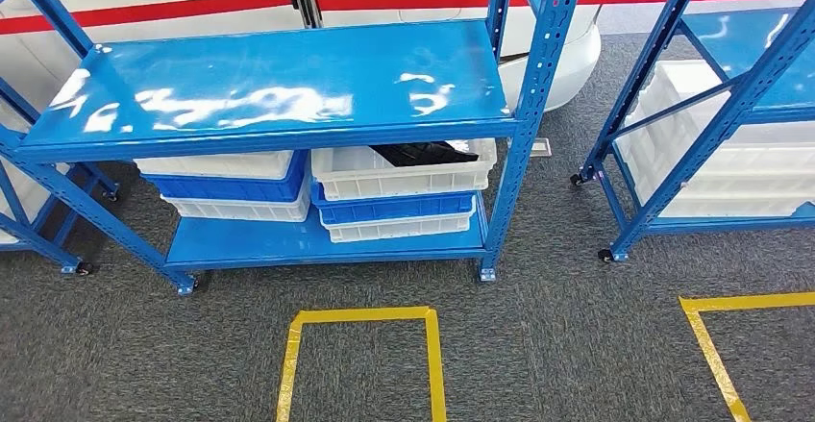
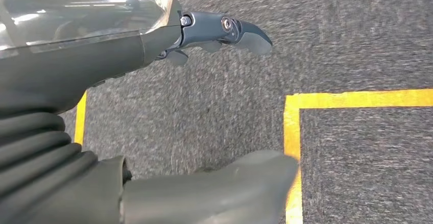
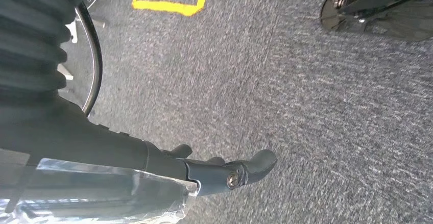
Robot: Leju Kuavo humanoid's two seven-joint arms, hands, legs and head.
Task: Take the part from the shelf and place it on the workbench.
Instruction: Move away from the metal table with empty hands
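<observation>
A blue shelf (image 1: 269, 81) stands ahead on grey carpet (image 1: 557, 345), its top deck bare and glossy. Under that deck, on the left, sits a stack of white and blue bins (image 1: 226, 186); beside it on the right, a second stack is topped by a white bin (image 1: 404, 174) holding the black part (image 1: 423, 153), with the deck close overhead. Yellow floor tape (image 1: 360, 355) marks a square before the shelf. A second blue rack (image 1: 711, 105) with white crates (image 1: 730, 153) stands to the right. The left hand (image 2: 204, 101) and the right hand (image 3: 204, 170) both hang over carpet, fingers loosely apart, holding nothing.
</observation>
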